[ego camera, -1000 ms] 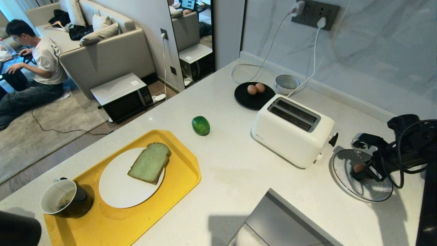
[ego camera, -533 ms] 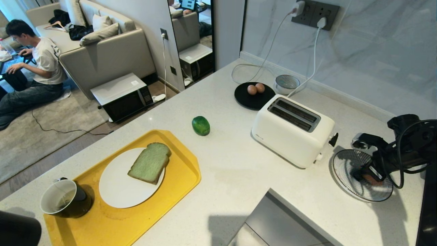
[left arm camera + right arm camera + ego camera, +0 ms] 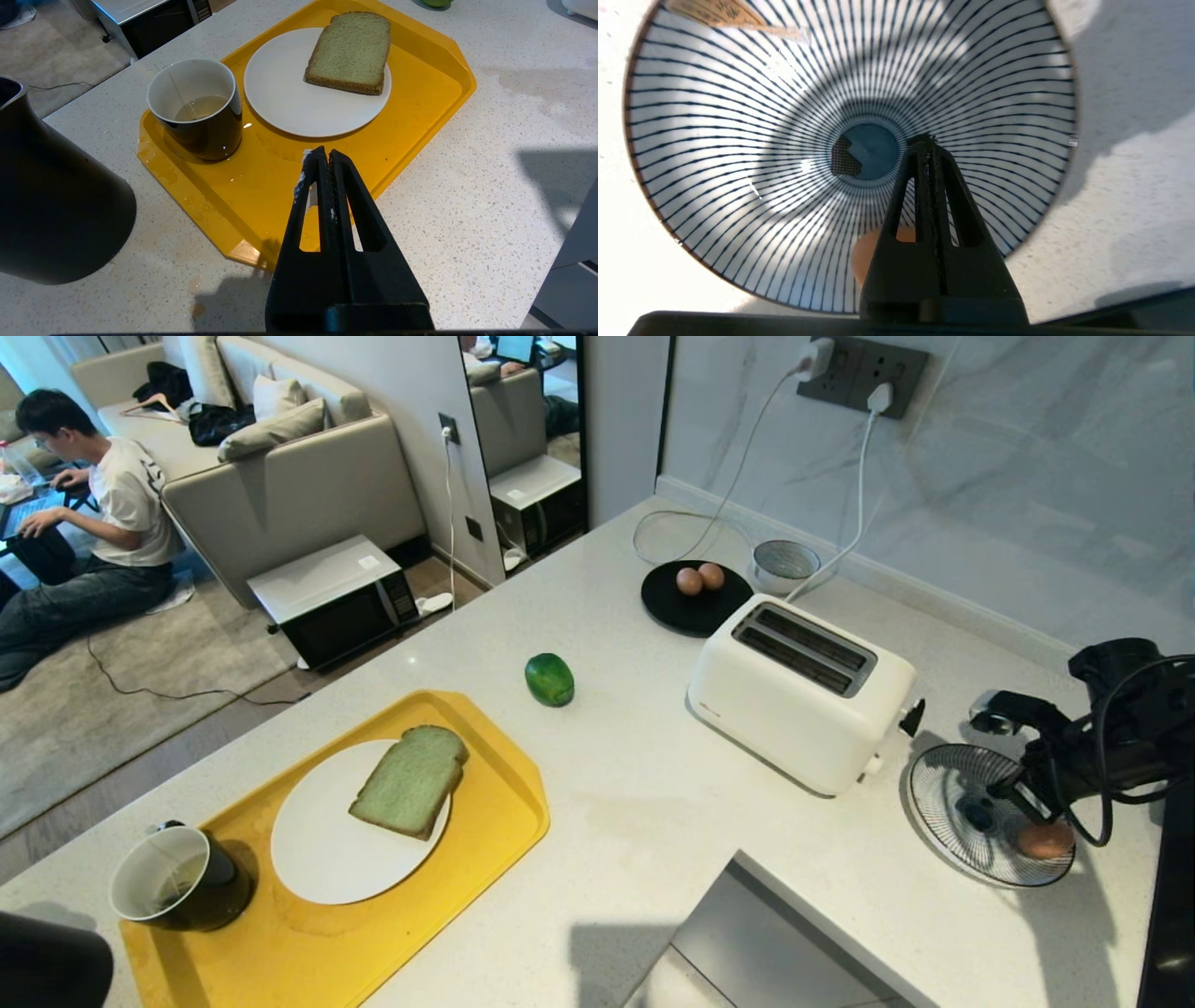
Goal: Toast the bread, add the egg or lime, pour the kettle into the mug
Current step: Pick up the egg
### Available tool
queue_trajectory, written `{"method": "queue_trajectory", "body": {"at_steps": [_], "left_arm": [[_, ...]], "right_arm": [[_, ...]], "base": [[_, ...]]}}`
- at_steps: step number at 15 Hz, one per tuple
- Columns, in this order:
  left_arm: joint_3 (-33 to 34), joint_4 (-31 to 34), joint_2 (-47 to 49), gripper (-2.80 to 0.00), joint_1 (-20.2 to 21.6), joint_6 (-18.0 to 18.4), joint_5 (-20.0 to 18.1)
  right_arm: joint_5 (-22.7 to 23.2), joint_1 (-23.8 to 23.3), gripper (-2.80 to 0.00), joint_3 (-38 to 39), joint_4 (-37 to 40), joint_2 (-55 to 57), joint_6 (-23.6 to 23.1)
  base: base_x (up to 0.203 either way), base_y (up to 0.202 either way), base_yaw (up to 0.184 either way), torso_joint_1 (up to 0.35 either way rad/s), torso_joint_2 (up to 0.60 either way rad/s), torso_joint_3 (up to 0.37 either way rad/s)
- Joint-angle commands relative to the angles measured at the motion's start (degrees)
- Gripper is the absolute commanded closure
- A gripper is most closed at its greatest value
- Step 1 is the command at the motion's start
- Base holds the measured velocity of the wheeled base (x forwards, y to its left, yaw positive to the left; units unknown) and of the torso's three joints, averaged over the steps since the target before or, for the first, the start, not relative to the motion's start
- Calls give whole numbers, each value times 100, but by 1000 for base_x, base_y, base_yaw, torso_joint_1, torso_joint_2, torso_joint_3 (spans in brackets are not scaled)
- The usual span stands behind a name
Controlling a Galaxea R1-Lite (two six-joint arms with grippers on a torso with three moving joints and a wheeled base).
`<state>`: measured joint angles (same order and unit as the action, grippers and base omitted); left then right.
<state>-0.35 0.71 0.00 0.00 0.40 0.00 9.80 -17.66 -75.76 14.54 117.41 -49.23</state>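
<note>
The right gripper is fully closed on nothing over a striped bowl beside the white toaster; the egg lies loose inside the bowl's near rim. The left gripper, also pressed shut and empty, hangs above a yellow tray holding the mug and the bread on a white plate, the kettle alongside, the lime on the counter
</note>
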Motion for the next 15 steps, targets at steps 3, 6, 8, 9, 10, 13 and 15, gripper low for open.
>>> {"method": "queue_trajectory", "body": {"at_steps": [3, 6, 8, 9, 10, 13, 15], "left_arm": [[0, 0, 9, 0, 0, -5, 0], [0, 0, 9, 0, 0, -5, 0], [0, 0, 9, 0, 0, -5, 0], [0, 0, 9, 0, 0, -5, 0], [0, 0, 9, 0, 0, -5, 0], [0, 0, 9, 0, 0, 3, 0], [0, 0, 9, 0, 0, -5, 0]], "right_arm": [[-488, 0, 0, 295, 56, -612, 159], [-674, -3, 0, 629, 67, -929, 652], [-730, -8, 0, 792, 304, -1011, 843], [-741, -3, 0, 886, 392, -1055, 847], [-742, 0, 0, 955, 400, -1059, 863], [-742, -1, 0, 944, 374, -1021, 1290], [-755, 36, -280, 862, 379, -986, 2059]], "base": [[0, 0, 0, 0, 0, 0], [0, 0, 0, 0, 0, 0], [0, 0, 0, 0, 0, 0], [0, 0, 0, 0, 0, 0], [0, 0, 0, 0, 0, 0], [0, 0, 0, 0, 0, 0], [0, 0, 0, 0, 0, 0]]}}
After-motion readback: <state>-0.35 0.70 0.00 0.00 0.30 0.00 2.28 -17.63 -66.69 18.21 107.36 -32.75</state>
